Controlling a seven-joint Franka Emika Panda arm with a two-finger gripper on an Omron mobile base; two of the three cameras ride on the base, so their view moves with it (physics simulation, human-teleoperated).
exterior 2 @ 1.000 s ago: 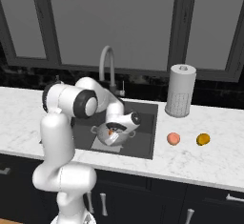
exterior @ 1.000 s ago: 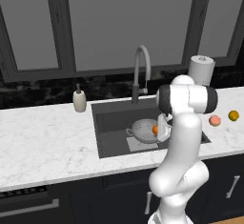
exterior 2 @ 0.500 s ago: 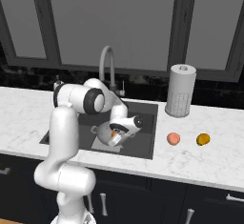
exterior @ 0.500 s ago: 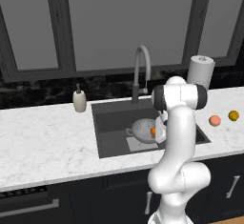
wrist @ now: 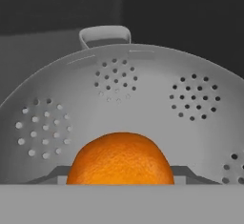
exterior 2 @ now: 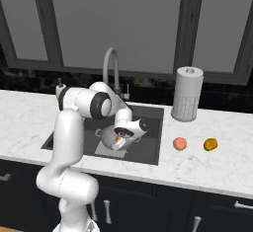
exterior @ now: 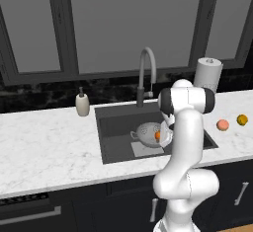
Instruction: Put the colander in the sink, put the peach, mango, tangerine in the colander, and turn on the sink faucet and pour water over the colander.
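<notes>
The silver colander (exterior: 146, 130) (exterior 2: 105, 134) (wrist: 143, 89) stands in the dark sink (exterior: 116, 121) (exterior 2: 154, 127). My gripper (exterior: 159, 136) (exterior 2: 118, 139) (wrist: 120, 179) reaches down into the bowl and is shut on the vivid orange tangerine (exterior: 157, 135) (exterior 2: 117, 138) (wrist: 120, 158), held just above the colander's inner wall. On the counter to the right of the sink lie the pink peach (exterior: 223, 125) (exterior 2: 180, 143) and, farther right, the yellow-orange mango (exterior: 241, 120) (exterior 2: 210, 144). The grey gooseneck faucet (exterior: 147, 73) (exterior 2: 111, 68) arches over the basin's back edge; no water runs.
A paper towel roll (exterior: 207, 75) (exterior 2: 187, 94) stands at the back right of the counter. A small soap bottle (exterior: 82, 104) sits left of the sink. Dark windows rise behind the counter.
The hand has sunk a little deeper into the colander with the tangerine still in its grip, and the arm's elbow has swung slightly. The peach and mango have not moved.
</notes>
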